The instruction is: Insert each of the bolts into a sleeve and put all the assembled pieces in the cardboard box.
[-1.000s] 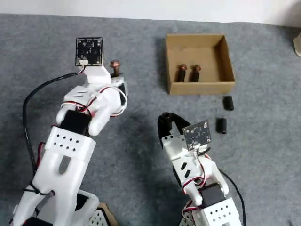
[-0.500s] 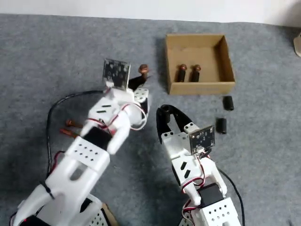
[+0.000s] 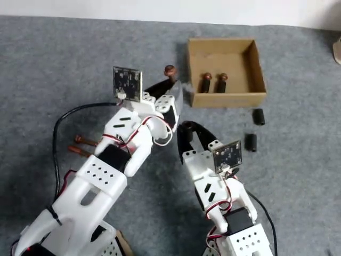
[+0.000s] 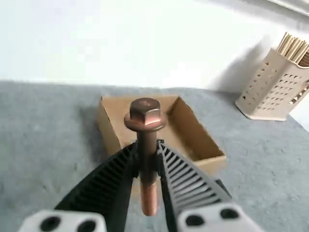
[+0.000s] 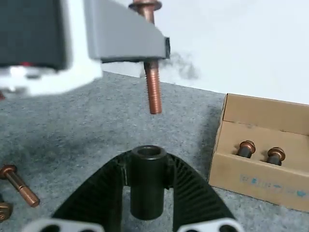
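**Bolt and sleeve presented for mating.** The left gripper (image 4: 146, 157) is clamping a copper bolt (image 4: 145, 116) by its shank, with the jaws closed to the shank's width. The head is standing above the fingertips and the threaded end is hanging below them, free for insertion. The right gripper (image 5: 147, 166) is closed around a black sleeve (image 5: 146, 191), holding it upright with the open bore facing up so that it is serving as a socket. In the right wrist view the bolt's tip is hanging above and beyond this gripper, apart from the sleeve's mouth. It is perhaps not yet lining up with the bore, though the angle leaves depth unclear. The cardboard box (image 3: 224, 100) is lying just beyond both grippers, with two assembled pieces (image 3: 205, 82) inside. Two loose sleeves (image 3: 258, 117) are lying off the right gripper's outer side, and two spare bolts (image 3: 84, 141) are lying behind the left gripper, beside its arm. Each stock is probably lying there for its nearer arm.
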